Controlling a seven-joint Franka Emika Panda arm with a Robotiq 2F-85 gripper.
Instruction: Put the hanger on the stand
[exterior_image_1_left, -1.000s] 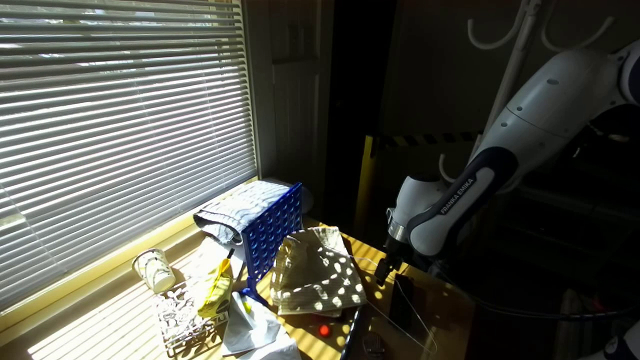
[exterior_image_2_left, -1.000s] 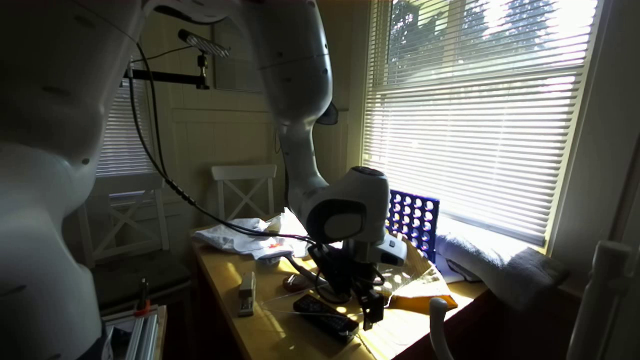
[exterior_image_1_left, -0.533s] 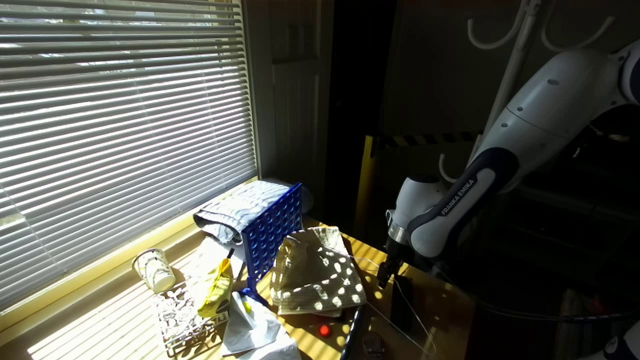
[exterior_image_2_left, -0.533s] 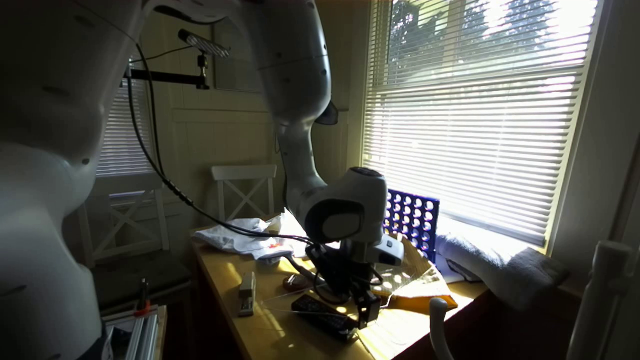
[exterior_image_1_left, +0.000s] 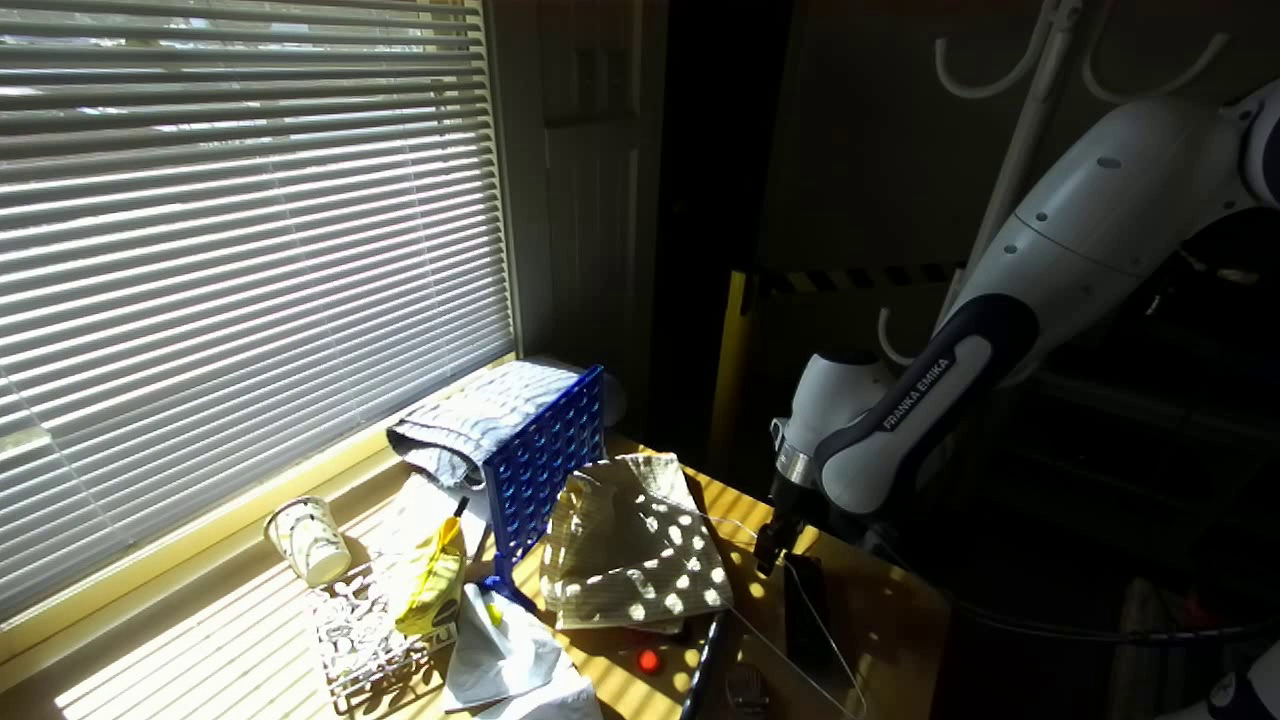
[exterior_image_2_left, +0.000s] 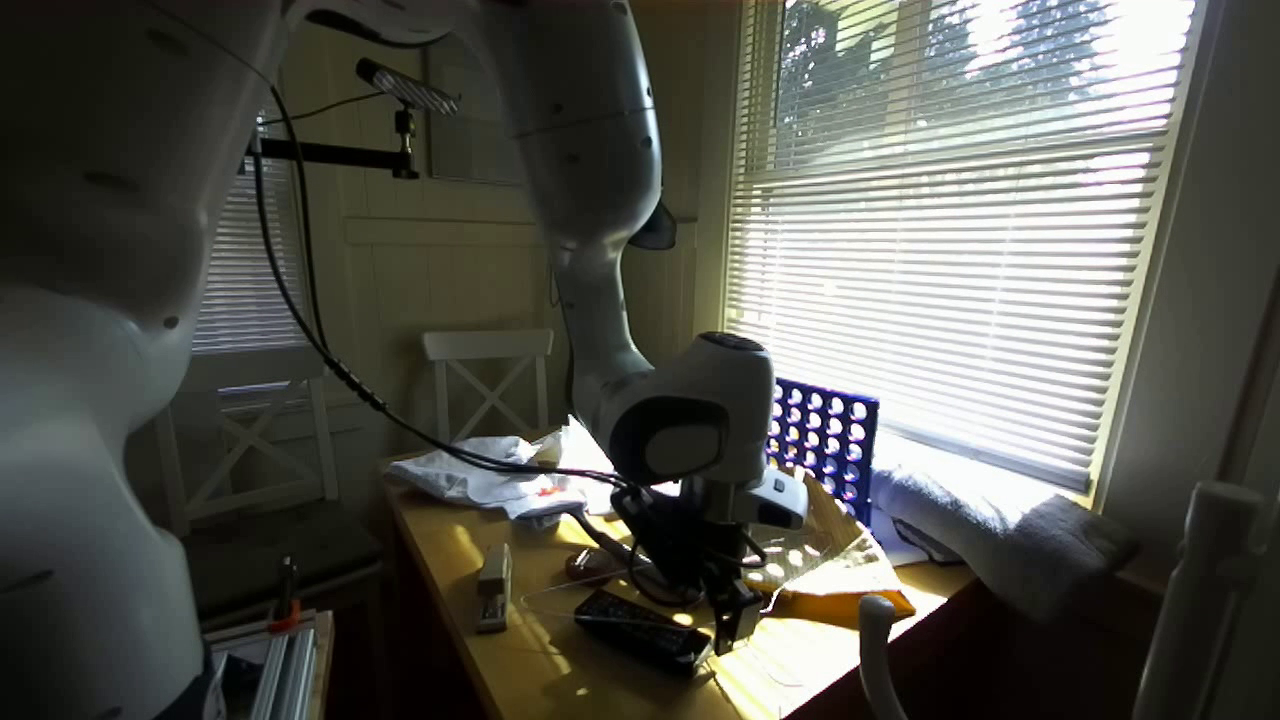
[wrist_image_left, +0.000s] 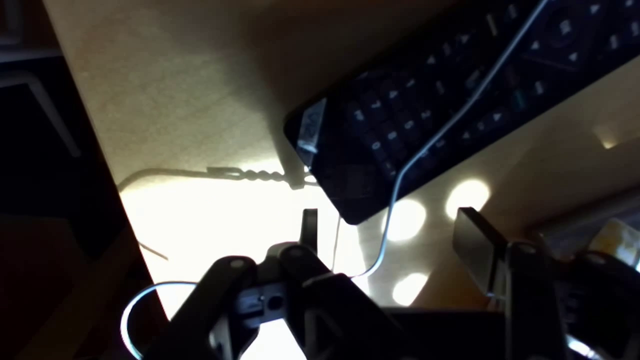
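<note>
The hanger (wrist_image_left: 462, 111) is a thin pale wire. In the wrist view it crosses over the black remote, bends down between my fingers and passes behind the left finger; its hook end (wrist_image_left: 124, 320) shows at lower left. It also lies low over the table in an exterior view (exterior_image_1_left: 793, 664). My gripper (wrist_image_left: 387, 220) is open, its two fingers well apart with the wire between them, nearer the left finger. It points down close above the table in both exterior views (exterior_image_1_left: 768, 558) (exterior_image_2_left: 735, 632). The white stand (exterior_image_1_left: 1022, 140) is behind the arm; a hook arm (exterior_image_2_left: 877, 650) shows low in an exterior view.
A black remote (exterior_image_2_left: 640, 632) lies beside the gripper. A stapler (exterior_image_2_left: 494, 590), a cloth bag (exterior_image_1_left: 640, 560), a blue game grid (exterior_image_1_left: 545, 465), a wire basket (exterior_image_1_left: 365, 640), a paper cup (exterior_image_1_left: 308, 540) and a towel (exterior_image_1_left: 490, 405) are around. The table edge (exterior_image_1_left: 880, 560) is near the gripper.
My gripper has shifted slightly over the table and stays low. The remote has slid a little away from the gripper, and the hanger wire has shifted slightly.
</note>
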